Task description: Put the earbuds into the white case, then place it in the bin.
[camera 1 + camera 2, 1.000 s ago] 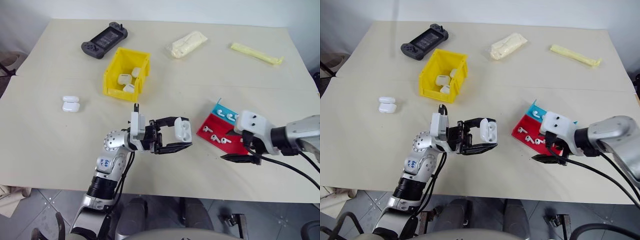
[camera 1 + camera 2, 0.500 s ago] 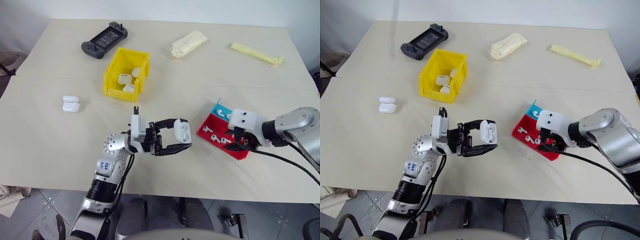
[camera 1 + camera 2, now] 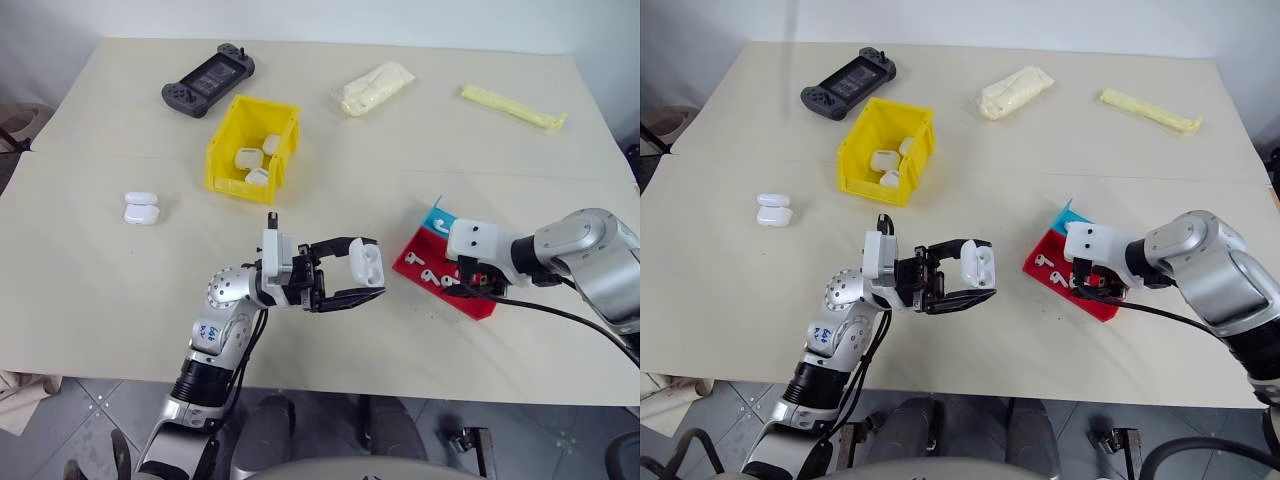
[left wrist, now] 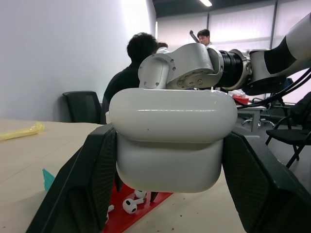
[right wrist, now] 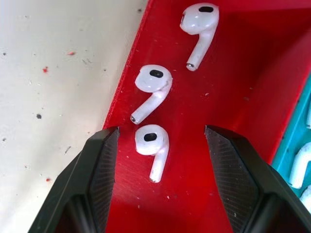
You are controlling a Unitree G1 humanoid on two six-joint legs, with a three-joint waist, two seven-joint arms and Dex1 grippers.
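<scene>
The right pincer (image 5: 159, 145), spread wide and off the tray's near edge a second ago, now hangs narrowed but still unclenched over the red tray (image 5: 233, 73), its fingers (image 5: 99, 170) either side of one of the earbuds (image 5: 151, 145), two more lying just beyond. The left pincer (image 3: 362, 278) stays clenched on the white case (image 3: 365, 262), held above the tabletop (image 3: 100, 290) at nine o'clock from the tray. The bin (image 3: 228, 150) sits at eleven o'clock from it, holding several cases, unchanged.
</scene>
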